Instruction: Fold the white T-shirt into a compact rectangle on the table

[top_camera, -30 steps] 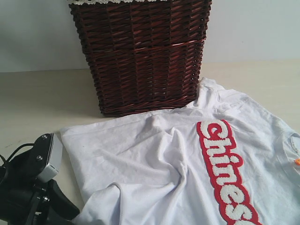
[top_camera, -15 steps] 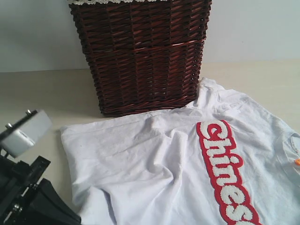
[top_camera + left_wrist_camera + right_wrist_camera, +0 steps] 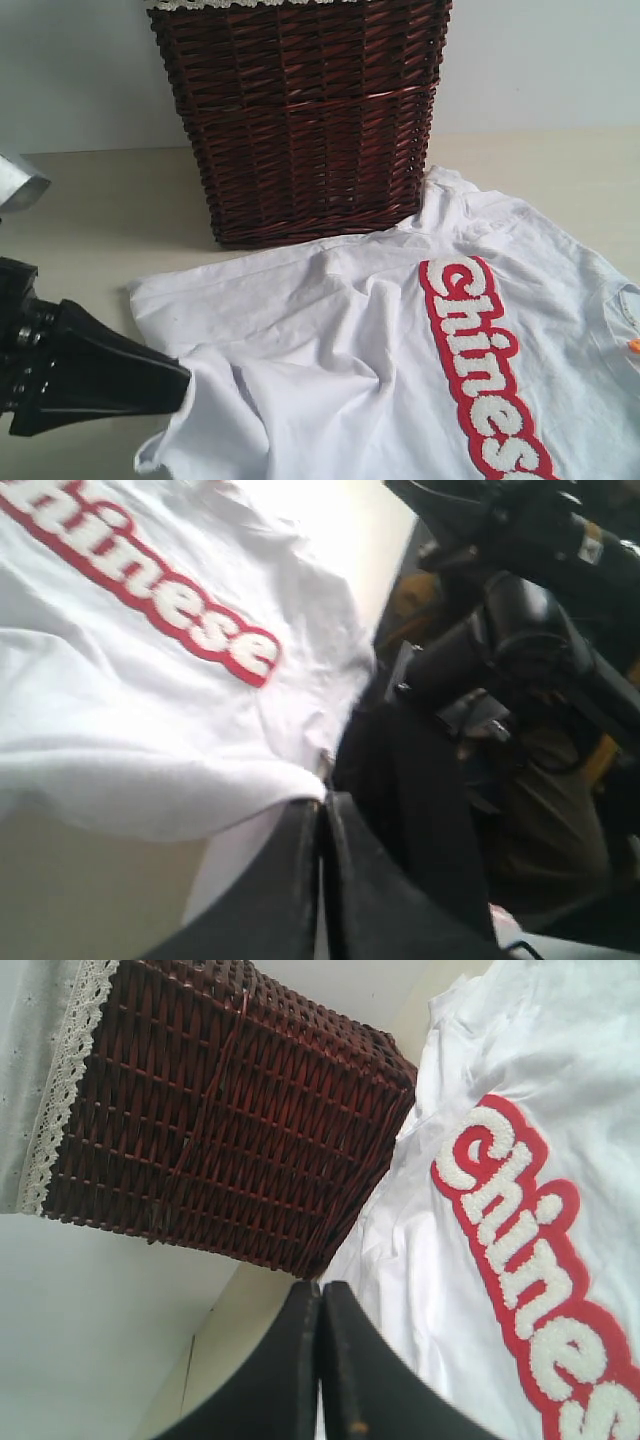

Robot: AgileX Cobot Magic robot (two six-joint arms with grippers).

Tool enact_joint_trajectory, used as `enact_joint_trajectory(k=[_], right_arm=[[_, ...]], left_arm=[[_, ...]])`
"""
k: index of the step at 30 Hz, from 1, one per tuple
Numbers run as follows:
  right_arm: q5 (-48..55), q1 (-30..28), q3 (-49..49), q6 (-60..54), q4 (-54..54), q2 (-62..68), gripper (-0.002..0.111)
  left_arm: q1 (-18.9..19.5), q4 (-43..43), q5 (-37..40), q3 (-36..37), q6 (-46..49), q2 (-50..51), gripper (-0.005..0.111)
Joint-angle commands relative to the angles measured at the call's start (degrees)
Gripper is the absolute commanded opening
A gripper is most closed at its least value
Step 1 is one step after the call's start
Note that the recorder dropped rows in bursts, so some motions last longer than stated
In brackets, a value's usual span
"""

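Pale worktop (image 3: 100,200): white T-shirt (image 3: 330,350) spread rumpled, lettering up, in front of dark wicker basket (image 3: 310,120). Left jaws clamped on its lifted hem corner; right jaws pressed together, empty, near the basket.

The shirt (image 3: 400,370) is white and short-sleeved, with fuzzy white letters on a red band (image 3: 480,365) that runs diagonally toward the lower right corner. It lies spread but rumpled across the lower middle and right of the frame, with one sleeve pointing to the upper right. At lower left its hem edge is bunched and stands up off the table (image 3: 100,210), pinched in the closed left gripper (image 3: 183,385). The table is flat, pale cream, and shows at left and upper right.
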Motion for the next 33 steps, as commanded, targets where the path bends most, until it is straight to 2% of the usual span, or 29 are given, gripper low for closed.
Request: enact_joint_trajectory(k=[1,3,6,10,19,24,33], right_arm=[[-0.5,0.0,0.3,-0.2,-0.1,-0.3,0.000],[-0.5,0.0,0.3,-0.2,-0.1,-0.3,0.000],[-0.5,0.0,0.3,-0.2,-0.1,-0.3,0.000],[-0.5,0.0,0.3,-0.2,-0.1,-0.3,0.000],[-0.5,0.0,0.3,-0.2,-0.1,-0.3,0.000],[-0.5,0.0,0.3,-0.2,-0.1,-0.3,0.000],[-8.4,0.0,0.3,0.8,3.5,-0.3,0.000]], left_arm=[[0.1,4.1,-7.2,-0.8,-0.8,-0.6,0.000],[0.1,11.0,-7.8,-0.8,-1.3,-0.6,0.000],[0.1,14.3,-7.7,-0.3,-2.5,-0.6,0.000],[0.1,11.7,-4.7,2.5,-2.5,-0.6,0.000],[0.1,10.6,-7.8,3.4,-2.1,-0.6,0.000],[0.1,11.4,-7.8,3.4,2.6,-0.6,0.000],[0.1,11.4,-8.0,3.4,3.0,-0.6,0.000]])
